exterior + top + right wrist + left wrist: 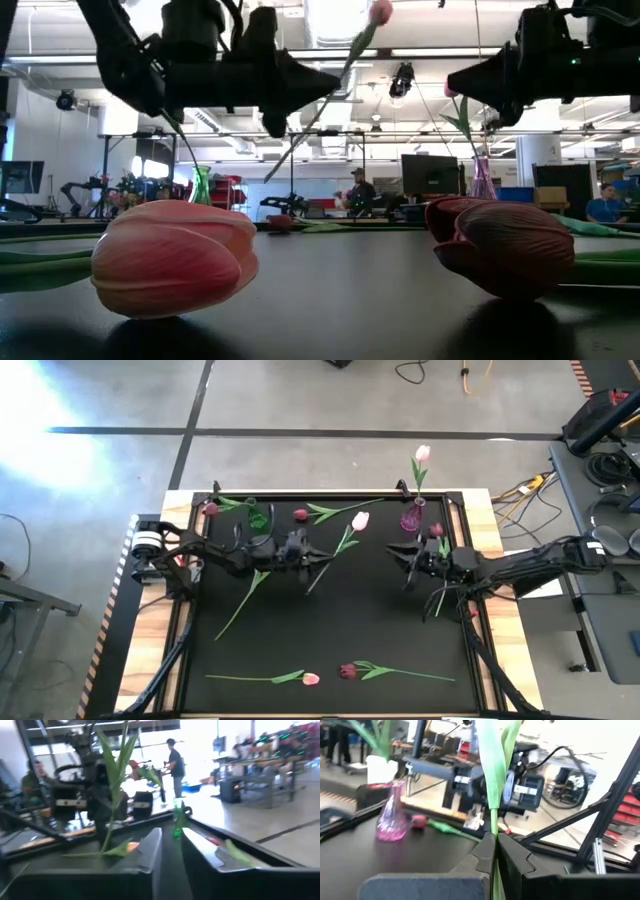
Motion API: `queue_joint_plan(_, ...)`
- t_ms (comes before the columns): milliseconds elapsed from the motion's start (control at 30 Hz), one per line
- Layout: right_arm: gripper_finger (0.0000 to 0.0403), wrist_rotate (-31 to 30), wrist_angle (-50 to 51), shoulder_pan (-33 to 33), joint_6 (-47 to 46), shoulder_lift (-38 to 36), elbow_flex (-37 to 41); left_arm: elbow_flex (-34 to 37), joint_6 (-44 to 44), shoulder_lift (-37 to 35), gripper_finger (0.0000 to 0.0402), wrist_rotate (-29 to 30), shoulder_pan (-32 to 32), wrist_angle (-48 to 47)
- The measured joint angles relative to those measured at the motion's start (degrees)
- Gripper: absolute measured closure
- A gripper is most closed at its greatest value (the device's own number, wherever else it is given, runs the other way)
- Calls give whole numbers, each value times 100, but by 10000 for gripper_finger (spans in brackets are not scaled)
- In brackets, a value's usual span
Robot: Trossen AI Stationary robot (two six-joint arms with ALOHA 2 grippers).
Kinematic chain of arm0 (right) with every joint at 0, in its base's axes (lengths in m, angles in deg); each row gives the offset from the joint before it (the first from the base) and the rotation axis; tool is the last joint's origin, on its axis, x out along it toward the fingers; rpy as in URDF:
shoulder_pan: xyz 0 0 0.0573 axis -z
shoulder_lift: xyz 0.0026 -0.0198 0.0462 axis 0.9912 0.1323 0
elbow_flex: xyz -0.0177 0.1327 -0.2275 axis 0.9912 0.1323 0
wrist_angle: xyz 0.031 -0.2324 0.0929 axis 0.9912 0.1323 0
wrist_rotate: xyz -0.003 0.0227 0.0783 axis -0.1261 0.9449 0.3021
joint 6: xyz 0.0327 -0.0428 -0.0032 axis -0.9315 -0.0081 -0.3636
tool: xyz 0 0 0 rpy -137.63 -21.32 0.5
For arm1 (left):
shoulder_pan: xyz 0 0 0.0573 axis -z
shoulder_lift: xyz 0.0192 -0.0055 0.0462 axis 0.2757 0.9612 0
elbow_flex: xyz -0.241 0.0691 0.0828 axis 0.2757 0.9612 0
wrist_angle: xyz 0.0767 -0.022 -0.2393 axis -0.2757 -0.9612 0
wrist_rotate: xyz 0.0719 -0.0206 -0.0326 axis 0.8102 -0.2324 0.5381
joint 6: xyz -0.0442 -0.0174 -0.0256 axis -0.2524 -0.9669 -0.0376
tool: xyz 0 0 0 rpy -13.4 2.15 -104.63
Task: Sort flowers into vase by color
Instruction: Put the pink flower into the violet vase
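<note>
tulips of cloth or plastic, each with a long thin green stem, narrow leaves and a small head, pale pink or dark red, are spread over the black table [330, 630].

left pincer [492, 845] is closed on the stem of one pale pink tulip [360, 520]. its head stands beyond the fingertips, and the stem end hangs behind them toward the table. right pincer [171, 845] has its fingers a little apart, and nothing shows between them. a dark red tulip [436, 530] is just beside this pincer, its stem running under the arm; i cannot tell if it touches a finger.

two vases. the purple vase [412, 517] is near the right pincer, on its far side, and holds one pale pink tulip [422, 455] upright. the green vase [258, 517] is near the left arm, behind the left pincer.

pale pink heads, three: one held, one in the purple vase, one lying flat [311, 679] at the near edge, well apart from both pincers. dark red heads, four: one beside the right pincer, one lying flat at the near edge [347, 671], one just beyond the left pincer [300, 514], one at the far corner [210, 508] behind the left arm. one more stem [240, 605] lies under the left arm, its head hidden.
</note>
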Motion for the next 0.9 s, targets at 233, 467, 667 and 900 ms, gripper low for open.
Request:
queue_joint_plan(233, 241, 515, -161, -39, -290, 917, -700, -1078, 570, 692, 401, -885, 3, 9)
queue_joint_plan(467, 222, 531, -439, -220, -56, 1523, -1249, -1868, 717, 1260, 402, -1223, -57, -17)
queue_joint_plan(667, 240, 507, -475, -282, 159, 1813, -1579, -2167, 634, 1536, 401, -1364, -61, -38)
queue_joint_plan(900, 314, 422, -461, -297, 433, 1868, -1718, -2128, 597, 1547, 401, -1435, -63, 38)
